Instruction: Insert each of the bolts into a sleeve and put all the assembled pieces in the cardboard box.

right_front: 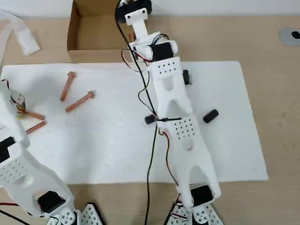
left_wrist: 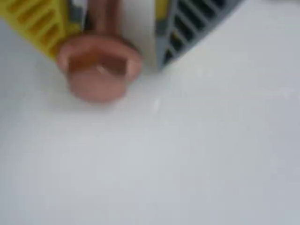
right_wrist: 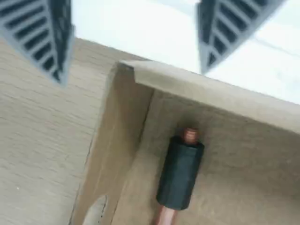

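left claw clamped on a bolt, right claw spread wide above the cardboard box, sleeved bolt inside

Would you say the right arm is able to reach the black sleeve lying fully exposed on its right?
Probably yes: the right gripper hangs open and empty over the cardboard box, and the sleeve lies uncovered on the mat; the arm need only draw back.
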Robot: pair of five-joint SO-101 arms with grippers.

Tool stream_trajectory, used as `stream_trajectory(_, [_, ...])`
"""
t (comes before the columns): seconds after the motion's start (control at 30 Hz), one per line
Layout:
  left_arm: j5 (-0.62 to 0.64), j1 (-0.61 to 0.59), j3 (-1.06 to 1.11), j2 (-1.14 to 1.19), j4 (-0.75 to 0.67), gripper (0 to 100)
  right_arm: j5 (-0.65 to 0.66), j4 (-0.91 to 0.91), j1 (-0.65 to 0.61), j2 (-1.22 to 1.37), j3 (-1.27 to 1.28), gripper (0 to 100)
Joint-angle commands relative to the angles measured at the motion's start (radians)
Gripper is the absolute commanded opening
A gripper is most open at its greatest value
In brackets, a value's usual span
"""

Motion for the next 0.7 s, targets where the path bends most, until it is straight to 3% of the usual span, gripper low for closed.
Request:
stream_trajectory(0.0, [0.006, -0.018, -0.034, -0.004, -0.054, 12, 0.003, 0.003, 0.015, -0.11, -0.053, 21.7])
stream_trajectory(0.33, [0.002, 0.058, -0.044, 0.119, -0.051, 12, 0.003, 0.003, 0.016, -0.111, -0.053, 21.7])
stream_trajectory(0.43, [-0.009, 0.055, -0.08, 0.134, -0.035, 0, 0.003, 0.003, 0.018, -0.111, -0.053, 21.7])
stream_trajectory(0.67, [-0.02, 0.057, -0.11, 0.128, 0.011, 1, 0.003, 0.057, 0.013, -0.111, -0.053, 21.7])
